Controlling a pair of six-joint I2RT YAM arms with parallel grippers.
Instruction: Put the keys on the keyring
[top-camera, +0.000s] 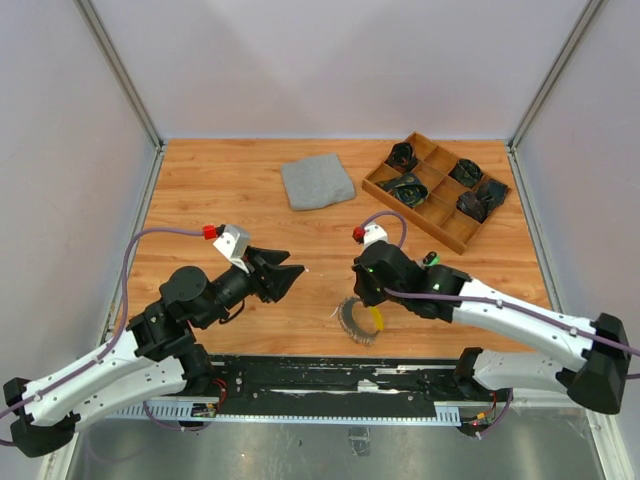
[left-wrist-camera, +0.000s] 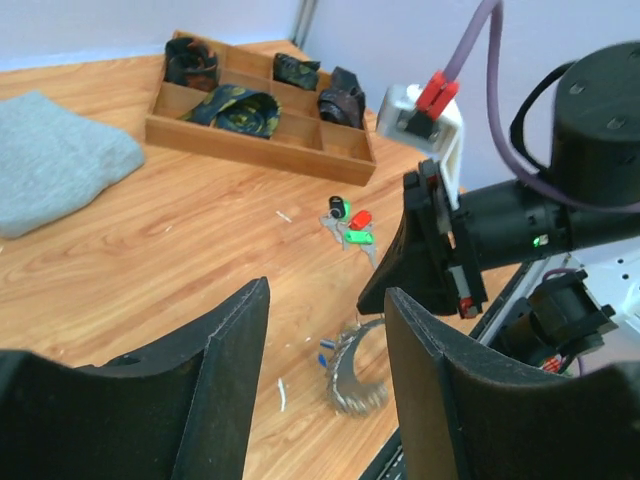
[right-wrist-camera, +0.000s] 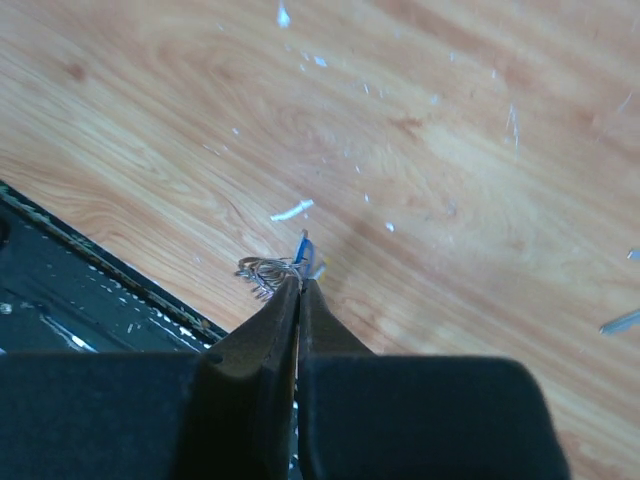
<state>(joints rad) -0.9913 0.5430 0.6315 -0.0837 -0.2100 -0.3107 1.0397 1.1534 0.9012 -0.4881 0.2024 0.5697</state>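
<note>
While looking down on the wood-grain table (top-camera: 200, 190), catching just left of centre the black two-finger left gripper (top-camera: 295, 262) hanging clear of the boards, with fingers spread wide and holding nothing. Showing, beyond it toward the back, a folded grey cloth (top-camera: 317, 183) lying flat. Finding the thin, silvery, jagged-looking keyring (top-camera: 352, 322) above the table near its front edge, roughly midway between the two arms and just beside the black base rail (top-camera: 300, 375). Picking out a yellow-headed key (top-camera: 376, 320) right against the ring's right side and, from the right wrist view, a blue-headed key (right-wrist-camera: 303, 245) at the ring as well. Showing the black right gripper (top-camera: 366, 303) slanting down well above the table, that ring hanging at its fingertips, with fingers pressed fully together and tips sitting right at the wire and the blue key. Spotting further right, in the left wrist view, a small cluster of keys (left-wrist-camera: 350, 228) with green and red plastic heads lying loose on the boards, apart from the ring, between the right gripper and a compartmented wooden tray (top-camera: 425, 228). Showing dark rolled fabric pieces (top-camera: 404, 155) sitting in several tray compartments at back right.
</note>
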